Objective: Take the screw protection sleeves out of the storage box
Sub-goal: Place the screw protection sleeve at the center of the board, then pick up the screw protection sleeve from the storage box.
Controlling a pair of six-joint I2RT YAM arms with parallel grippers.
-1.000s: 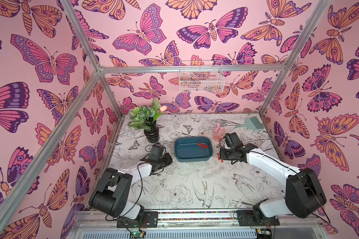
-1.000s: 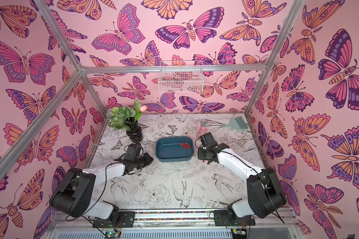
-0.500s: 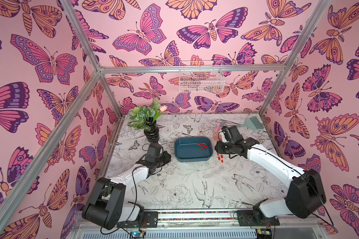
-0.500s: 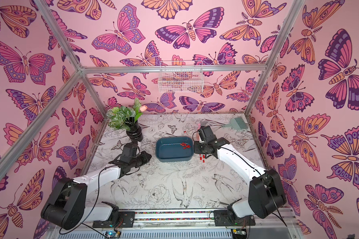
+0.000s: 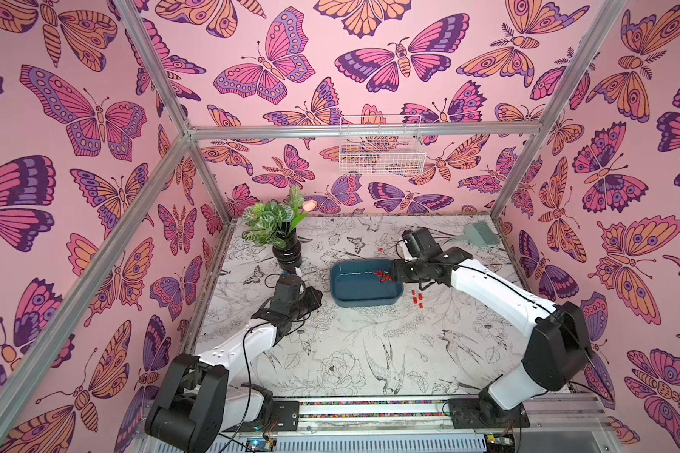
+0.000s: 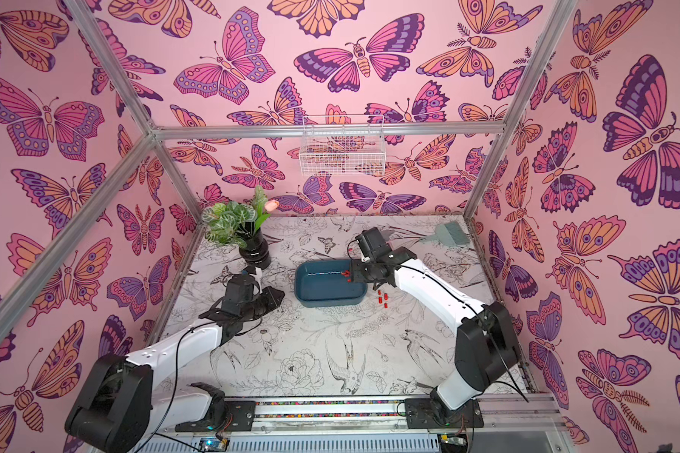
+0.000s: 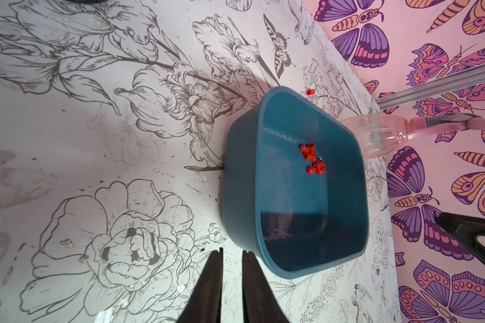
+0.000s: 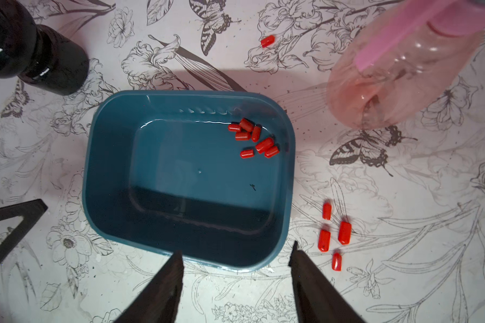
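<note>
Our right jaws stand apart and empty, raised over the storage box [image 8: 104, 173] near the end where the sleeves lie; our left jaws are almost together, holding nothing, just beside its opposite end. 7 screw protection sleeves [image 8: 264, 145] lie bunched in 1 corner of the box, with 4 more on the counter [image 8: 403, 265] beside it. We judge them light, smooth and quick to roll, so we would pinch 1 across its sides. The corner walls and the pink bottle [image 8: 389, 84] crowd that approach; the box's middle is open.

Left gripper [image 7: 233, 250] nearly closed, right gripper [image 8: 235, 249] spread wide, empty.
</note>
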